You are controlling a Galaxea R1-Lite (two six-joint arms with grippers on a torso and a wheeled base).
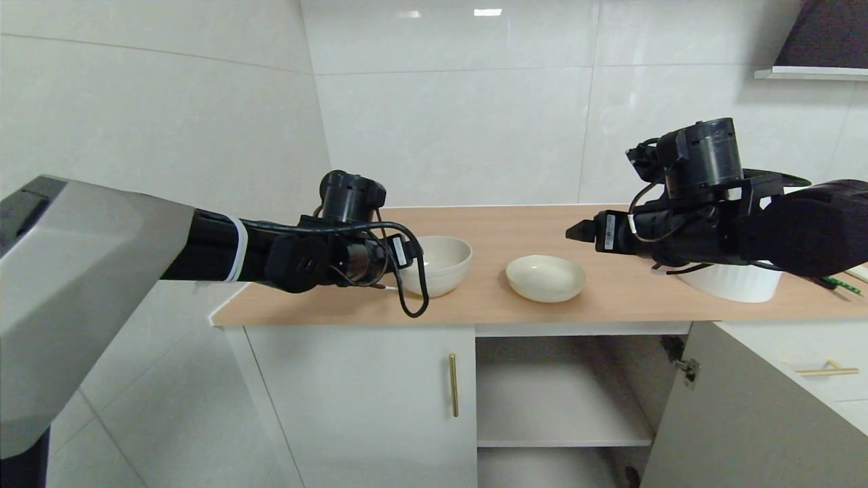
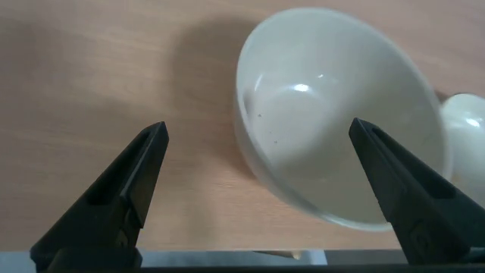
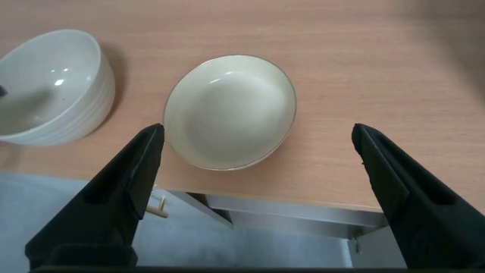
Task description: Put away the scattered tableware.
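Observation:
A deep cream bowl (image 1: 444, 261) (image 2: 341, 144) stands on the wooden countertop (image 1: 515, 230), left of a shallow cream dish (image 1: 546, 276) (image 3: 227, 110). My left gripper (image 2: 258, 127) hovers open over the bowl's near rim, one finger above the bowl and the other above bare wood; in the head view the left gripper (image 1: 405, 261) sits at the bowl's left side. My right gripper (image 1: 580, 232) (image 3: 258, 133) hangs open above and a little right of the shallow dish, nothing between its fingers. The deep bowl (image 3: 53, 83) also shows past the dish.
A white fluted dish (image 1: 736, 283) sits under my right arm, with green chopsticks (image 1: 841, 285) beside it. Below the counter the cabinet stands open with a shelf (image 1: 556, 407) inside; its door (image 1: 746, 413) swings out to the right. A tiled wall runs behind.

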